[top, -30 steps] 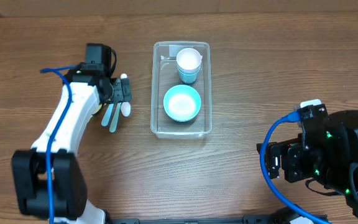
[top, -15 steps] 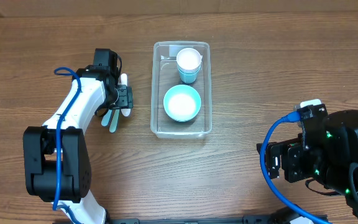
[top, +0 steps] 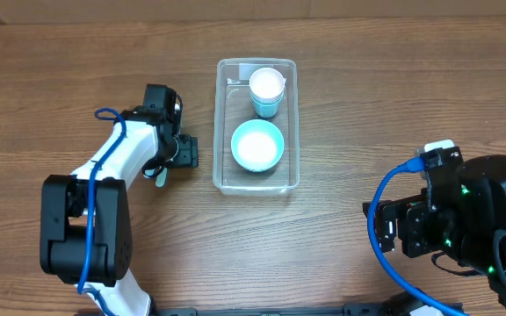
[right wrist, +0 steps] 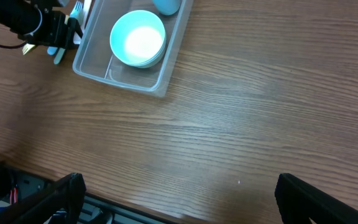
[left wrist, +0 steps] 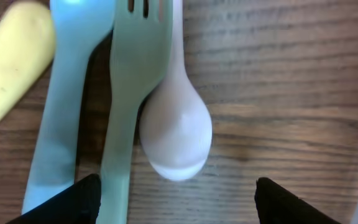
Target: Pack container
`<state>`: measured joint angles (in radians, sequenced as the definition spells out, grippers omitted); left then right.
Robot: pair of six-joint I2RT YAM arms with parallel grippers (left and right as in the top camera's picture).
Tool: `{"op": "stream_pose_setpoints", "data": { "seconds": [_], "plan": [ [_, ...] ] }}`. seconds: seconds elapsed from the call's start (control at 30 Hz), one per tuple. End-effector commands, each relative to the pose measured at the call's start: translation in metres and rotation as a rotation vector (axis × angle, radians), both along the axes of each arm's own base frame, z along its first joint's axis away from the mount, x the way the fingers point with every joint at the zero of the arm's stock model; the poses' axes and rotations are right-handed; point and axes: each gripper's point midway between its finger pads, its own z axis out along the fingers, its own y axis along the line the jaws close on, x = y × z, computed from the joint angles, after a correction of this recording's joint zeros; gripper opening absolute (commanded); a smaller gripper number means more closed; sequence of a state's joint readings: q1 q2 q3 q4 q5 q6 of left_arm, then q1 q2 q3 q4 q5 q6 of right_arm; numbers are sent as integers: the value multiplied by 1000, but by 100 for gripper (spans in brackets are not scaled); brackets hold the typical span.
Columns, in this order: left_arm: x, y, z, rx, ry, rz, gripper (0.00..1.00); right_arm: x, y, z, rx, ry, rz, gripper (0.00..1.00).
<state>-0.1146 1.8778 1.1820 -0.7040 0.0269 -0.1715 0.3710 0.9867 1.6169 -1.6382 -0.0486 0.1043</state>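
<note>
The clear container (top: 220,123) stands mid-table. It holds a white-and-teal cup (top: 267,88) at the far end and a teal bowl (top: 257,145) at the near end. My left gripper (top: 183,151) is open and empty, just left of the container and low over a bunch of cutlery. The left wrist view shows a white spoon (left wrist: 176,134), a pale green fork (left wrist: 132,93), a light blue utensil (left wrist: 67,93) and a yellow handle (left wrist: 11,62) between and ahead of the open jaws (left wrist: 176,205). My right gripper (right wrist: 185,199) is open and empty, far from the container (right wrist: 129,79).
The right arm (top: 455,219) sits at the table's near right with a blue cable looped beside it. A tip of the cutlery (top: 159,175) shows under the left arm. Bare wood lies between the container and the right arm.
My left gripper has swung right toward the container and now covers most of the cutlery. The right arm, container, cup and bowl have not moved.
</note>
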Motion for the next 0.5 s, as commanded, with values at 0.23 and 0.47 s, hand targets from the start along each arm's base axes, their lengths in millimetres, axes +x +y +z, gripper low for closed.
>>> {"op": "stream_pose_setpoints", "data": {
  "seconds": [0.23, 0.47],
  "plan": [
    [3, 0, -34, 15, 30, -26, 61, -1, 1, 5, 10, -20, 6, 100],
    [3, 0, -34, 10, 31, -7, 21, -1, 1, 5, 10, -20, 6, 100]
  ]
}}
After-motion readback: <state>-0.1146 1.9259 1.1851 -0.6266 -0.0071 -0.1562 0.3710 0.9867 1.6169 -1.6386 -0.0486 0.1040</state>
